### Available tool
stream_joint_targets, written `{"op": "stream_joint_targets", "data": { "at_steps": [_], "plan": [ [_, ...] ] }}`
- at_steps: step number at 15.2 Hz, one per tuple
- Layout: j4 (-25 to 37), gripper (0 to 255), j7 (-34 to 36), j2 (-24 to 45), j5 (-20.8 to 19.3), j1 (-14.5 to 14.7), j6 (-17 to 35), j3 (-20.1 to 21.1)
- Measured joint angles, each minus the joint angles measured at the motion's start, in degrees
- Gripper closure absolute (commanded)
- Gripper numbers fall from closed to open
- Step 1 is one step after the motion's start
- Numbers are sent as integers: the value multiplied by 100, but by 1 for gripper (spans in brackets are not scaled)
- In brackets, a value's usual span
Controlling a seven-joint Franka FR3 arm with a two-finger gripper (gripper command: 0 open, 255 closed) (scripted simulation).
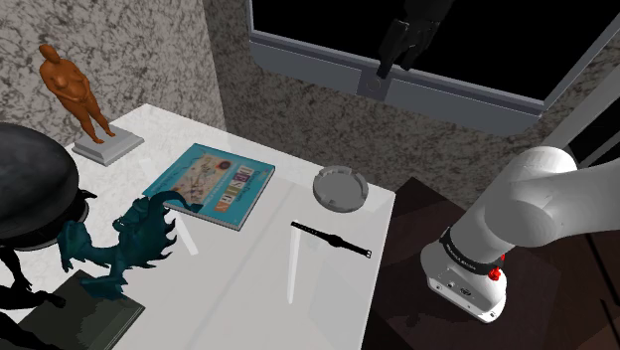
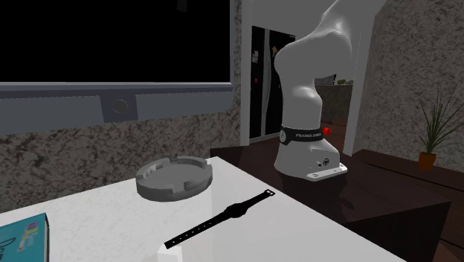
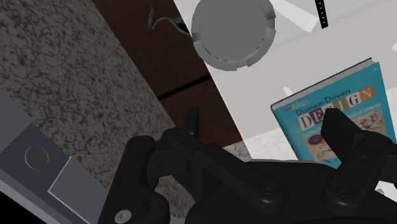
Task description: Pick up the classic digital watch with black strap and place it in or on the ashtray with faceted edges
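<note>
Open-fingered, the gripper [image 1: 394, 62] is hanging high while the black watch [image 1: 331, 240] is lying outside the grey ashtray [image 1: 341, 188], well below the hand.

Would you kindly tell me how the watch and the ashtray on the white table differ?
The watch is black; the ashtray is grey. The watch is a thin strip stretched flat; the ashtray is a round, thicker dish with a notched rim. Both rest on the white table, not touching.
</note>
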Motion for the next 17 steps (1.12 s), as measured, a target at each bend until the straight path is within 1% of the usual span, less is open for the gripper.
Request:
{"op": "stream_joint_targets", "data": {
  "at_steps": [2, 7, 8, 11, 15, 16, 17],
  "plan": [
    [-93, 0, 37, -31, 21, 14, 54, 40],
    [-943, 0, 276, -190, 188, 135, 652, 336],
    [-1065, 0, 379, -220, 255, 189, 727, 448],
    [-1535, 0, 523, -213, 382, 286, 1140, 643],
    [-2140, 0, 780, -164, 620, 484, 1715, 977],
    [-2284, 0, 830, -47, 680, 523, 1952, 1063],
    [-2393, 0, 904, -19, 744, 582, 2073, 1152]
  ]
}}
